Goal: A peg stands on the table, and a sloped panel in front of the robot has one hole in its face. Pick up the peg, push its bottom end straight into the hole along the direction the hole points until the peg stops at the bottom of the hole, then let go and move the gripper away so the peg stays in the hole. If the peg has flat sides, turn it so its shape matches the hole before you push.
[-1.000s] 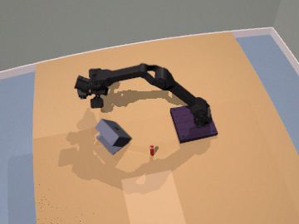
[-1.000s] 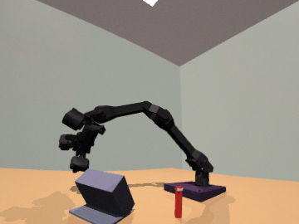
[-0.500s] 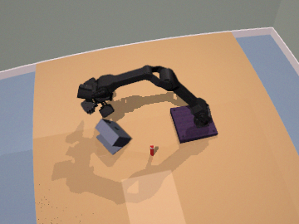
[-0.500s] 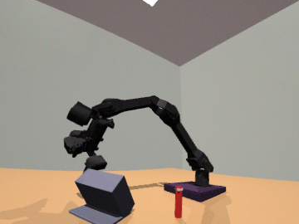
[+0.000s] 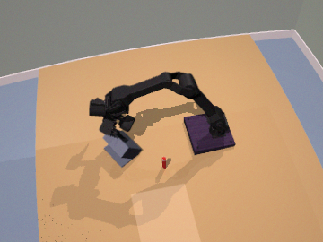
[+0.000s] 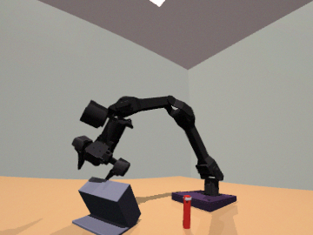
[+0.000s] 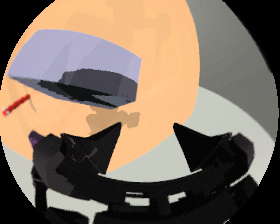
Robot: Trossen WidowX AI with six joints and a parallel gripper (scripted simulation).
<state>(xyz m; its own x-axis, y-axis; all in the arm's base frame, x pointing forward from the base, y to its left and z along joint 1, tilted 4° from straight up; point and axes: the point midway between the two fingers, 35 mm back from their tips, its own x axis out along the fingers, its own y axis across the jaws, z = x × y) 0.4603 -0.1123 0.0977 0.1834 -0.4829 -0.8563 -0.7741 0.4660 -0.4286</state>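
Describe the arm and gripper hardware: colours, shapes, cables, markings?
The arm is matte black throughout, with chunky rounded joints and boxy links, mounted on a dark purple square base plate. The gripper is black too, with tapered, wedge-shaped fingers. No cables or markings show.

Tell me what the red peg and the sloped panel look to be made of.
Peg: plain red with a paler top end, smooth and matte, no grain or gleam; likely plastic or painted, though the look leaves it open. Sloped panel: flat slate-blue faces, crisp edges, dull even finish without reflections; could be painted metal or moulded plastic. The open gripper hovers above it, holding nothing.
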